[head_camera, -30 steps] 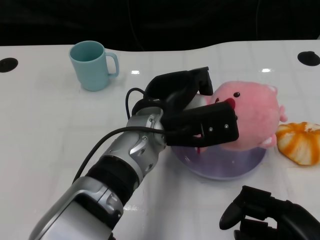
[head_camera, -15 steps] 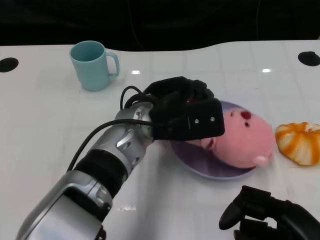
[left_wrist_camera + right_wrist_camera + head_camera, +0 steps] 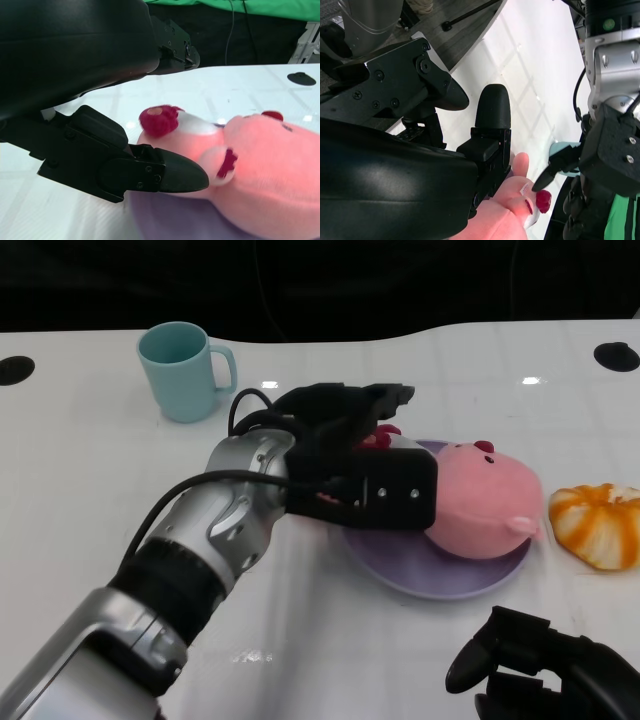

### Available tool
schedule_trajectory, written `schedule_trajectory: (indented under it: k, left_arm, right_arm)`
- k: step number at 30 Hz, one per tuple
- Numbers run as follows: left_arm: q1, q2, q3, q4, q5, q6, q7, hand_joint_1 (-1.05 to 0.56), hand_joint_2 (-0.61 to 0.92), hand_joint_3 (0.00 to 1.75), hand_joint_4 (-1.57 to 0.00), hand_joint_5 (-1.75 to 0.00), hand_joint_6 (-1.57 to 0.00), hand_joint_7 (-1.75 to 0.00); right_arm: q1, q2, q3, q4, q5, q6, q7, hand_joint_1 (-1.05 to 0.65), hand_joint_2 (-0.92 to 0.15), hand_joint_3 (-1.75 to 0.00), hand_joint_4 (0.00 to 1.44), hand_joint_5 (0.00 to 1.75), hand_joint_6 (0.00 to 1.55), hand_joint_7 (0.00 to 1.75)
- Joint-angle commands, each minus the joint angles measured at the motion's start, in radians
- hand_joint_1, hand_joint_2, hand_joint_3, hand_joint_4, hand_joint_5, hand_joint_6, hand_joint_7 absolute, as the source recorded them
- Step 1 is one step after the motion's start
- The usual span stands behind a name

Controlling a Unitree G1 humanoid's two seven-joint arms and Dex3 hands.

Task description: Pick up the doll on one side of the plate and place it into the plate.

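White table [image 3: 90, 500]. Pink doll [image 3: 480, 502]: lying in purple plate [image 3: 440, 578], placement apparently done. Left hand [image 3: 365, 455]: fingers spread beside doll, seemingly released, contact unclear. Right hand [image 3: 545, 670]: curled, empty. Remaining: withdraw left hand.

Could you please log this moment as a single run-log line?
pink plush doll: lying on purple plate | left hand: open beside doll | right hand: idle, low

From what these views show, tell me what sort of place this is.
Likely a robot lab or test bench: a bare white table with staged props, a black backdrop with cables behind it, and green screen cloth in the left wrist view.
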Motion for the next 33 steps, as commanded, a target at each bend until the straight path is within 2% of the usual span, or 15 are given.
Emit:
schedule_trajectory:
  k: [1,8,13,15,18,19,20,24,28,30,33]
  left_arm:
    - [0.065,0.050,0.012,-0.086,-0.006,0.006,-0.025,-0.91,0.92,0.46,-0.01,-0.07,-0.06,-0.01]
    - [0.200,0.115,0.078,-0.283,-0.059,0.006,-0.047,-0.89,0.92,0.44,-0.04,-0.11,-0.07,-0.01]
    - [0.323,0.141,0.142,-0.422,-0.117,-0.031,-0.018,-0.84,0.92,0.38,-0.09,-0.18,-0.09,-0.02]
    - [0.371,0.146,0.169,-0.471,-0.142,-0.046,-0.012,-0.82,0.92,0.36,-0.02,-0.39,-0.11,-0.03]
    - [0.451,0.144,0.214,-0.551,-0.190,-0.064,-0.005,-0.79,0.92,0.32,0.00,-0.54,-0.15,-0.05]
    - [0.481,0.139,0.229,-0.579,-0.209,-0.069,0.002,-0.76,0.92,0.28,-0.03,-0.69,-0.20,-0.07]
    - [0.512,0.131,0.247,-0.604,-0.235,-0.076,0.008,-0.74,0.92,0.26,-0.04,-0.75,-0.23,-0.08]
    - [0.620,0.080,0.307,-0.670,-0.353,-0.122,0.037,-0.59,0.92,0.14,-0.14,-0.88,-0.37,-0.14]
    - [0.722,0.024,0.357,-0.752,-0.489,-0.106,0.036,-0.39,0.92,0.07,-0.32,-1.05,-0.60,-0.27]
    - [0.778,0.003,0.378,-0.806,-0.563,-0.076,0.020,-0.33,0.91,0.10,-0.42,-1.10,-0.66,-0.37]
    - [0.856,-0.024,0.399,-0.883,-0.654,-0.028,0.022,-0.19,0.87,0.24,-0.57,-1.15,-0.67,-0.56]
  right_arm:
    - [0.001,-0.008,-0.008,-0.002,0.006,-0.006,0.003,-0.07,-0.62,-1.13,0.65,1.75,0.50,1.42]
    - [0.001,-0.007,-0.009,0.006,0.003,-0.012,0.005,-0.07,-0.62,-1.13,0.65,1.75,0.51,1.42]
    - [-0.002,-0.010,-0.012,0.019,0.001,-0.025,0.013,-0.08,-0.62,-1.13,0.65,1.75,0.51,1.41]
    - [-0.002,-0.010,-0.015,0.023,0.003,-0.029,0.015,-0.08,-0.62,-1.13,0.65,1.75,0.51,1.41]
    - [-0.001,-0.012,-0.015,0.025,0.002,-0.033,0.017,-0.08,-0.62,-1.12,0.64,1.75,0.51,1.41]
    - [0.000,-0.013,-0.015,0.026,0.000,-0.035,0.019,-0.08,-0.62,-1.12,0.64,1.75,0.51,1.41]
    - [0.000,-0.014,-0.015,0.026,0.000,-0.035,0.019,-0.08,-0.62,-1.12,0.64,1.75,0.51,1.41]
    - [0.000,-0.017,-0.016,0.025,-0.002,-0.034,0.021,-0.08,-0.62,-1.12,0.65,1.75,0.51,1.40]
    - [0.003,-0.021,-0.017,0.024,-0.002,-0.036,0.025,-0.09,-0.62,-1.11,0.65,1.75,0.52,1.40]
    - [0.007,-0.024,-0.018,0.020,-0.003,-0.035,0.026,-0.09,-0.62,-1.11,0.66,1.75,0.52,1.40]
    - [0.015,-0.028,-0.018,0.018,-0.004,-0.047,0.028,-0.08,-0.62,-1.11,0.66,1.75,0.52,1.39]
